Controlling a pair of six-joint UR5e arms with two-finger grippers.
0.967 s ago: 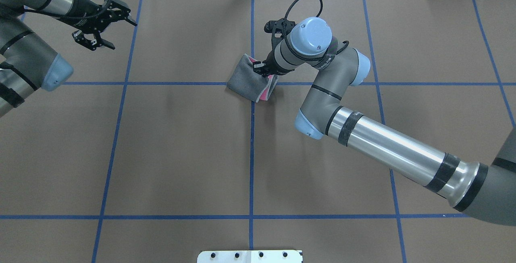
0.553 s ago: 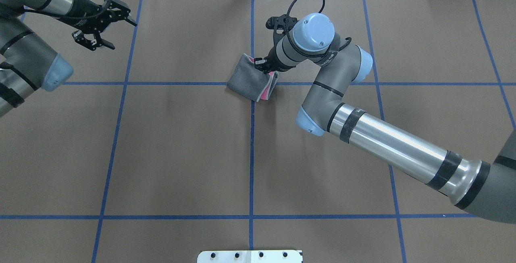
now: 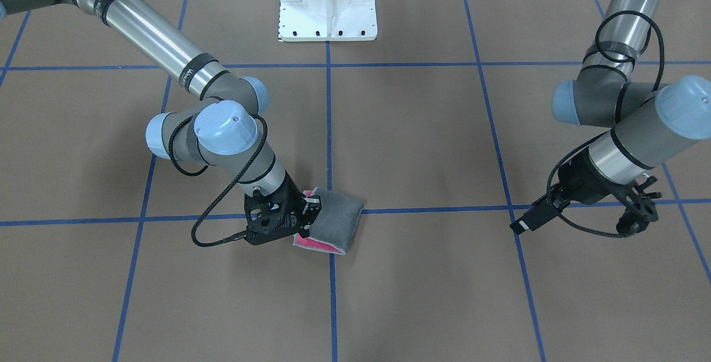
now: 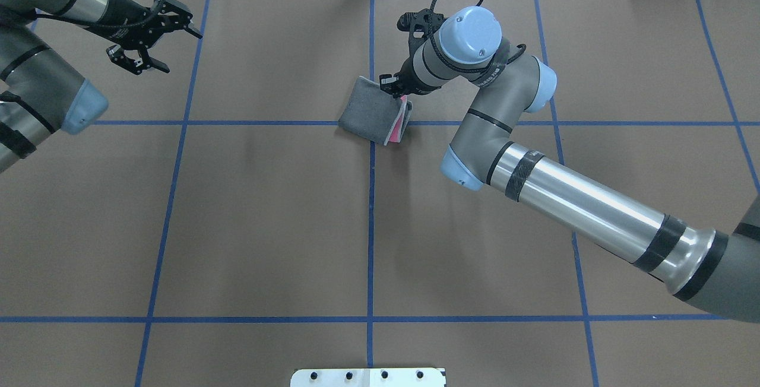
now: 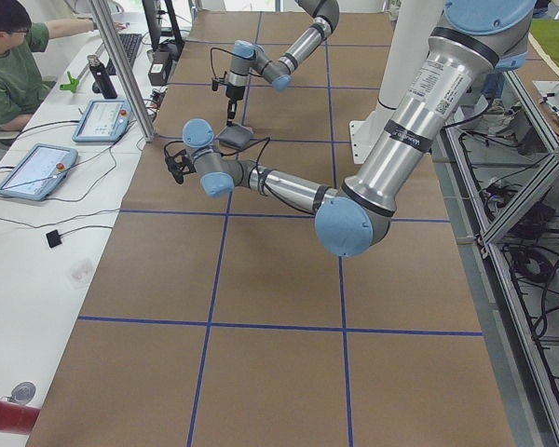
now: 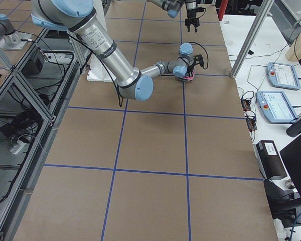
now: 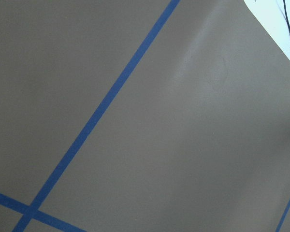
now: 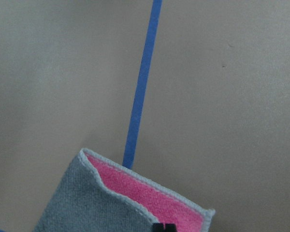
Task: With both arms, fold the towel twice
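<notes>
The right hand (image 4: pixel 389 85) pinches the towel (image 4: pixel 368 111) by its edge, likely to settle the fold grey-up near the middle of the bench (image 4: pixel 267 209), while the left hand (image 4: pixel 183 53) hangs with fingers apart, well aside to stay clear.

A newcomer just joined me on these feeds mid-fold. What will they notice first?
First the towel, folded grey side out with a pink strip showing at its open edge, lying where two blue tape lines cross. Next, the right gripper is down at the towel's far corner, gripping the cloth. The left gripper hangs open over the table, far off on the robot's left.
</notes>
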